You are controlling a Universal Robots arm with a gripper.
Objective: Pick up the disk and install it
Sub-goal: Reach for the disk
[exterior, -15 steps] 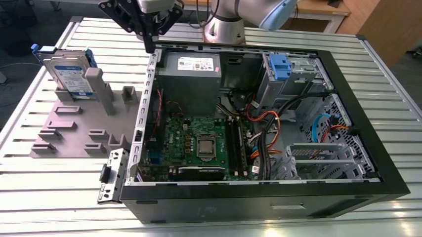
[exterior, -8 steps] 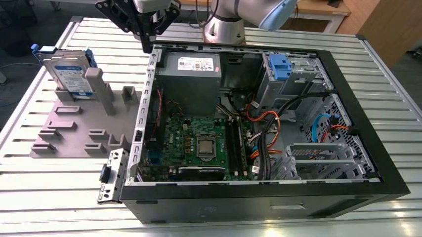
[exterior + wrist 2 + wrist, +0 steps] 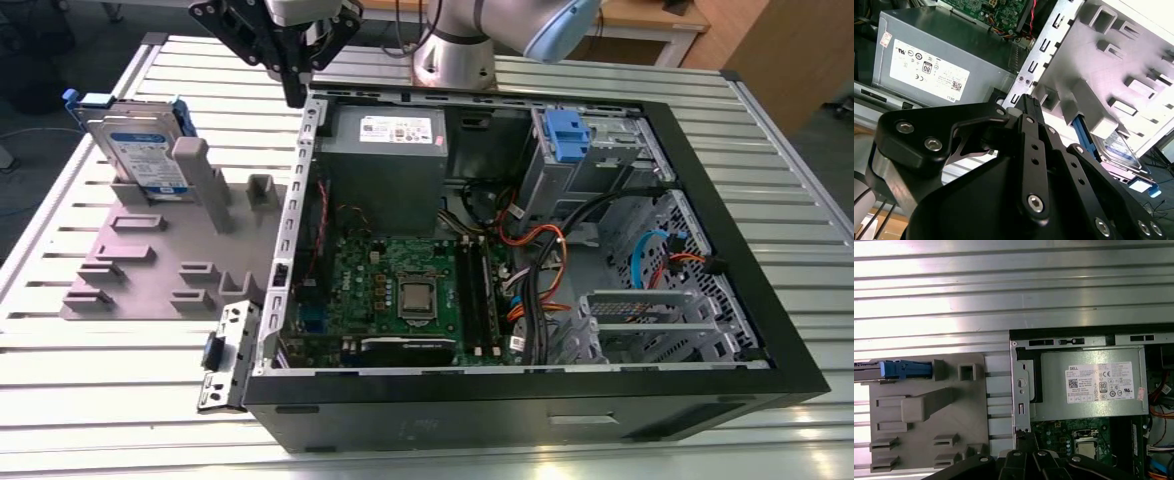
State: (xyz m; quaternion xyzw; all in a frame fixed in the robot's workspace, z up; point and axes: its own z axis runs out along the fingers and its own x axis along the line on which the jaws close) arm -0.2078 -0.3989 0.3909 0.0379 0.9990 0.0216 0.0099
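Note:
The disk (image 3: 140,150) stands upright on its edge in a slot at the far end of a grey holder block (image 3: 160,265), on the exterior view's left. It is a silver drive with a white-and-blue label in a bright blue bracket. In the first wrist view the disk (image 3: 904,369) shows edge-on as a blue strip; in the second wrist view the disk (image 3: 1119,147) lies behind the holder. My gripper (image 3: 294,95) hangs above the computer case's rear wall, between the holder and the power supply, apart from the disk. Its fingers (image 3: 1029,102) are shut, holding nothing.
The open computer case (image 3: 747,250) lies on a slatted metal table (image 3: 120,400). Inside are a grey power supply (image 3: 387,130), a green motherboard (image 3: 400,290), cables and a blue-fronted drive bay (image 3: 567,135). The holder block has several raised pegs.

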